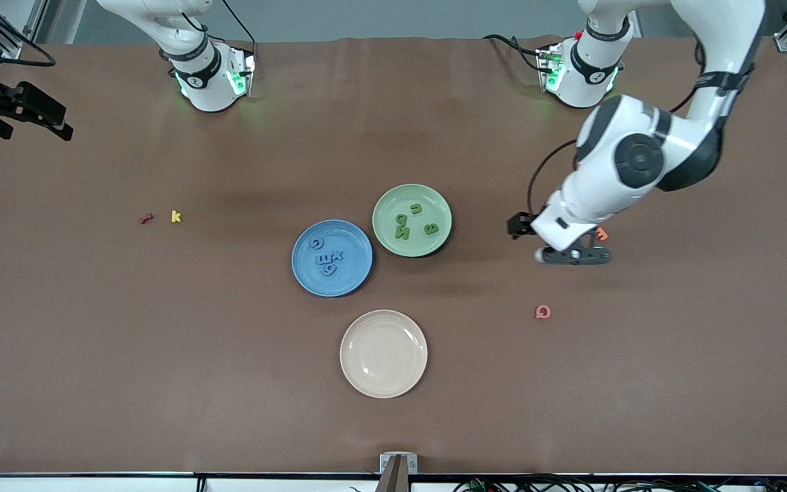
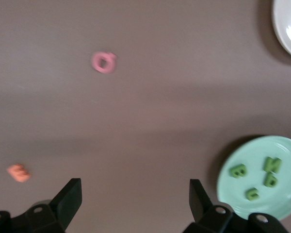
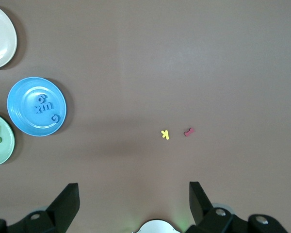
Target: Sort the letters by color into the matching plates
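Left claw (image 1: 574, 255) spread wide and empty, hanging low over bare bench (image 1: 161, 355) toward the left arm's end, just beside an orange letter (image 1: 601, 234), touching nothing. Right claw (image 3: 133, 201) also spread wide and empty, parked high at the right arm's end, waiting. Pink letter (image 1: 542, 312) nearer the front camera than the left claw; yellow letter (image 1: 175, 216) and red letter (image 1: 145, 219) side by side toward the right arm's end. Nothing lying between either claw and the plates. Four blue letters (image 1: 326, 258) clustered in the blue plate (image 1: 359, 273); four green letters (image 1: 412, 222) scattered in the green plate (image 1: 387, 205), the two plates almost touching at mid-bench. Cream plate (image 1: 384, 383) bare, nearer the camera than both.
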### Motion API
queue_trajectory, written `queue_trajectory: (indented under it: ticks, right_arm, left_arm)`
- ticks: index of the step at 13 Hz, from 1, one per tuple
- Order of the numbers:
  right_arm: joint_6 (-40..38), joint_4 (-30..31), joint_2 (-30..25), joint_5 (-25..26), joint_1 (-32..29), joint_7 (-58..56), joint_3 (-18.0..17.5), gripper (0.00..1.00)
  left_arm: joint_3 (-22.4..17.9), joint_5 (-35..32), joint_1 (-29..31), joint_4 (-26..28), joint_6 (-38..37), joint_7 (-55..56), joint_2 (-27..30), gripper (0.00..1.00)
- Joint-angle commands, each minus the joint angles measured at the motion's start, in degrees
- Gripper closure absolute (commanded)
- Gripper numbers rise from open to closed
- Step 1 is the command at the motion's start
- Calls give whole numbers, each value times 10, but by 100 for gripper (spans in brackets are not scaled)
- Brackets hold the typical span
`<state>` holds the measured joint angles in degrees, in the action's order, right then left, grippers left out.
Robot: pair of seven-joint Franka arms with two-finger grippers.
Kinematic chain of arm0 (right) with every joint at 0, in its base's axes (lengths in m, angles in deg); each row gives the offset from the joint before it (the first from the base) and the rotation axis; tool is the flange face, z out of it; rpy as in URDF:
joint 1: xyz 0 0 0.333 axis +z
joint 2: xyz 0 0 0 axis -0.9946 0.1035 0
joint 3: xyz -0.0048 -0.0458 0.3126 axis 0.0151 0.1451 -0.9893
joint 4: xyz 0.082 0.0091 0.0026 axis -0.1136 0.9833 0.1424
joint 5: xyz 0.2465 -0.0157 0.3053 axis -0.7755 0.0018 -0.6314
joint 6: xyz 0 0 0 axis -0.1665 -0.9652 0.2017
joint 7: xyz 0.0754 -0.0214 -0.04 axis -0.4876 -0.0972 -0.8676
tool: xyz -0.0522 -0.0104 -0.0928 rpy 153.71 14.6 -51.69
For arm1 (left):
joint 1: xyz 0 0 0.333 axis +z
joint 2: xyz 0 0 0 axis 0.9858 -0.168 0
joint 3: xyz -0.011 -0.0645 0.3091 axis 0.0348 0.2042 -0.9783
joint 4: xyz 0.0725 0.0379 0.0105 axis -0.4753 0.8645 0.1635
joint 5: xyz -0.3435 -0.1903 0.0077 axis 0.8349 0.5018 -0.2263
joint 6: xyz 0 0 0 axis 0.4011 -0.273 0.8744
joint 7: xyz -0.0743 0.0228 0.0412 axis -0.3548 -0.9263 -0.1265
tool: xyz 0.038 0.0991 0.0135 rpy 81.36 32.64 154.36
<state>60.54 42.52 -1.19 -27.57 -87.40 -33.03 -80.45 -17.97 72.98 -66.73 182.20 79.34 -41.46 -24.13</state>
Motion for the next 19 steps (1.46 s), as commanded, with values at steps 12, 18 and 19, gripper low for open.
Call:
queue_trajectory:
  ticks: [12,18,19]
  right_arm:
    - [-3,5,-9,1,33,-7,34,0]
    - [1,4,-9,6,32,-18,34,0]
    - [3,3,-9,14,32,-28,34,0]
  left_arm:
    - [-2,30,186,-78,-149,-152,148,1]
    - [-1,31,199,-217,-206,-151,113,1]
    - [-1,31,199,-223,-207,-151,109,1]
